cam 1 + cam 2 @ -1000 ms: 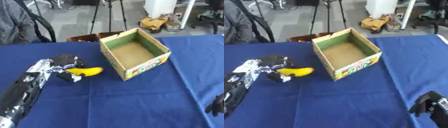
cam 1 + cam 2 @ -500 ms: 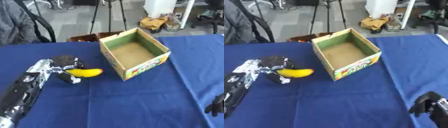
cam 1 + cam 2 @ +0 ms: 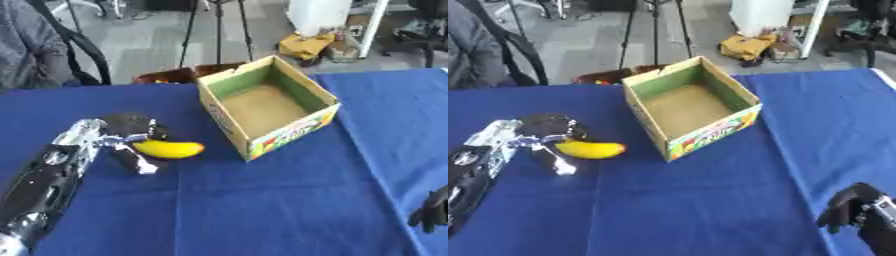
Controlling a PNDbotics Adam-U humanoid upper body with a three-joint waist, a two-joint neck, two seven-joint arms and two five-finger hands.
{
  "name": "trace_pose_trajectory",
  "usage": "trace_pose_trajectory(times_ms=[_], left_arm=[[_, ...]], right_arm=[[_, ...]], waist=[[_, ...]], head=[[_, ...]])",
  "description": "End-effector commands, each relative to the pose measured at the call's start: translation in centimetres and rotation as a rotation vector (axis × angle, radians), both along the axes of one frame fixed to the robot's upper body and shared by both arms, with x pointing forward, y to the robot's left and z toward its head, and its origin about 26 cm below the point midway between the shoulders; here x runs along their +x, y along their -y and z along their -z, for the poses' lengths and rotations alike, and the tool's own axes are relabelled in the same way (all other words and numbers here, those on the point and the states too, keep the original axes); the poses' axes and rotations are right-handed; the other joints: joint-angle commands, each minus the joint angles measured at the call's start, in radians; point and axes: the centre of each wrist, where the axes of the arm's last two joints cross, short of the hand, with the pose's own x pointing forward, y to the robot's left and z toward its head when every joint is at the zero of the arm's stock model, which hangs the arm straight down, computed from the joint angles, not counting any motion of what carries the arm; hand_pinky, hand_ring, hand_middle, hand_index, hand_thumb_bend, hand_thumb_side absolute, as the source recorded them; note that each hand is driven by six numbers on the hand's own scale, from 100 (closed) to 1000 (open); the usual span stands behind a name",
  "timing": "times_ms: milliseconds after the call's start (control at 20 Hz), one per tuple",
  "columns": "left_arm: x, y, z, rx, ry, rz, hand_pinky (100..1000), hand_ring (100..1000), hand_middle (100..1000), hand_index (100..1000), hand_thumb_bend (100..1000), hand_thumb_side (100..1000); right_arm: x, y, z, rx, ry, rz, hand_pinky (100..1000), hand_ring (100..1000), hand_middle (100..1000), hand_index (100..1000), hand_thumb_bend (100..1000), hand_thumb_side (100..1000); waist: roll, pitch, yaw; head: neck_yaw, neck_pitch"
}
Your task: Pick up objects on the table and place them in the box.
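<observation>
One curved yellow banana (image 3: 169, 149), silvery left hand (image 3: 125, 134) around it, open cardboard box (image 3: 266, 111)

Blue-covered tabletop (image 3: 262, 210). Tripod legs (image 3: 214, 25) at 12 o'clock on grey floor. Black chair (image 3: 83, 50) at 10 o'clock. Yellow-brown clutter (image 3: 311, 45) at 1 o'clock.

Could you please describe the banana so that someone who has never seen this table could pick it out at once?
Start at the open cardboard box near the middle of the blue table. Look just to its left, where the robot's left hand reaches in. The banana lies there in its fingers, the only yellow curved thing on the cloth.
</observation>
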Motion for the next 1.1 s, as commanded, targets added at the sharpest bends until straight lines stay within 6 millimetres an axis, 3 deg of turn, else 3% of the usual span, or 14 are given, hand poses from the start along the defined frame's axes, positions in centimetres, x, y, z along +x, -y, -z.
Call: trace_pose_trajectory(times_ms=[50,100,250,750,1100], left_arm=[[0.1,-0.6,-1.3,0.001,0.034,-0.022,610,564,554,774,234,446],[0.1,-0.6,-1.3,-0.004,0.032,-0.026,607,550,538,766,156,399],[0.1,-0.7,-1.1,-0.022,0.019,-0.034,608,537,522,756,102,367],[0.1,-1.3,-2.2,-0.102,-0.034,-0.035,614,520,504,754,100,436],[-0.1,-1.7,-4.0,-0.139,-0.044,-0.029,616,519,505,756,100,387]], right_arm=[[0.2,0.2,-0.8,-0.015,0.027,0.004,518,382,328,568,100,799],[0.2,0.2,-0.8,-0.015,0.027,0.004,518,381,328,567,100,798],[0.2,0.3,-0.8,-0.015,0.027,0.004,518,381,328,568,100,797],[0.2,0.4,-0.7,-0.015,0.028,0.004,518,381,327,568,100,793],[0.1,0.5,-0.7,-0.016,0.027,0.006,519,381,327,568,100,791]], waist=[[-0.004,-0.013,0.002],[-0.004,-0.013,0.002],[-0.005,-0.014,0.003],[-0.009,-0.019,0.005],[-0.010,-0.024,0.006]], head=[[-0.001,-0.001],[-0.001,-0.002],[0.000,-0.002],[-0.001,-0.006],[-0.004,-0.006]])
